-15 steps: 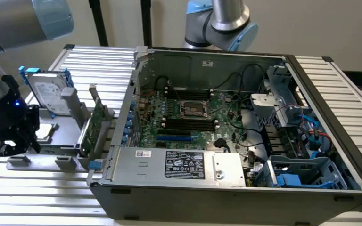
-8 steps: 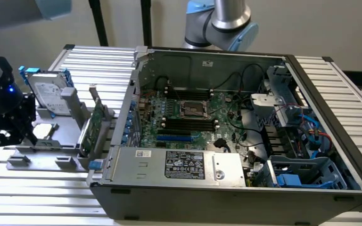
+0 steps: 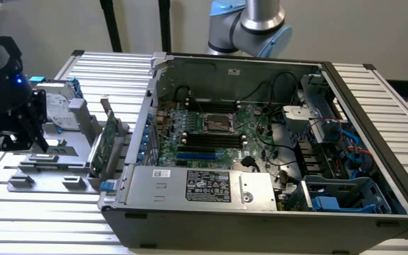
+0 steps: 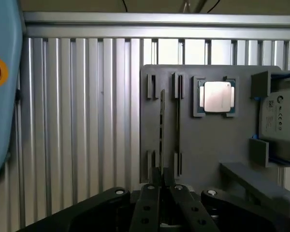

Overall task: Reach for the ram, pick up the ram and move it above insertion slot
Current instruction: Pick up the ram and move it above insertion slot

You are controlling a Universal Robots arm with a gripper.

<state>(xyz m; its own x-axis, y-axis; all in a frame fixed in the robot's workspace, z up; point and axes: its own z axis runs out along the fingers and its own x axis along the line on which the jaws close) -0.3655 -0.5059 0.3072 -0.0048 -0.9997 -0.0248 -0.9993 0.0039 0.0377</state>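
My hand [image 4: 163, 178] clamps the ram [image 4: 162, 125], raised above holder [image 4: 208, 145] at 9 o'clock from case [image 3: 261, 228]; carry pending

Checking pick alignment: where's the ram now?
Wrist view: the ram is held on edge above the grey holder plate, beside the square processor chip, in line with the gripper.

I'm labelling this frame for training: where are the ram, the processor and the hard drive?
ram [image 4: 162, 126], wrist view, middle of its thin edge.
processor [image 4: 216, 96], wrist view, centre of its silver lid.
hard drive [image 4: 280, 115], wrist view, its labelled face.
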